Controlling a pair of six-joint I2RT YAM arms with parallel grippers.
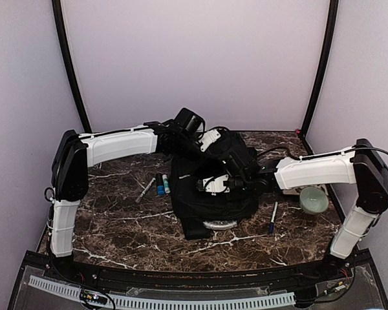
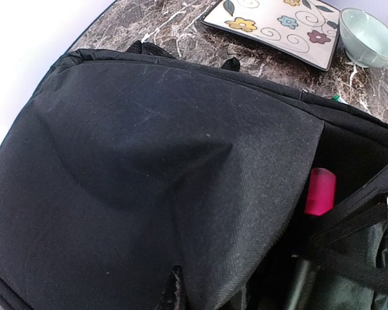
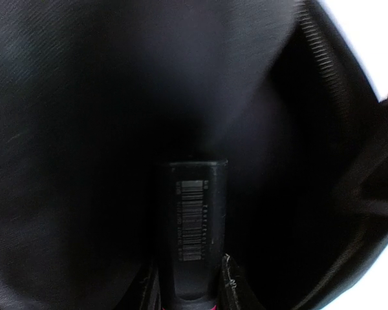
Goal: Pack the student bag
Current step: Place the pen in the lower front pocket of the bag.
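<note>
The student bag (image 1: 210, 194), a large black backpack, lies in the middle of the table with its mouth open. My left gripper (image 1: 207, 139) (image 2: 178, 284) is shut on the bag's black flap (image 2: 155, 168) and holds it lifted; both dark fingertips show, one on each side of the fabric. My right gripper (image 1: 221, 183) (image 3: 189, 266) reaches inside the bag (image 3: 84, 129), shut on a black-barrelled marker (image 3: 193, 219) with a barcode label and a pink end. A pink piece (image 2: 320, 191) shows in the bag's opening in the left wrist view.
Three markers (image 1: 159, 185) lie on the marble left of the bag, and a blue-tipped pen (image 1: 273, 217) to its right. A pale green bowl (image 1: 313, 199) (image 2: 370, 30) and a flowered plate (image 2: 275, 26) sit at the right, under my right arm. Walls close in on three sides.
</note>
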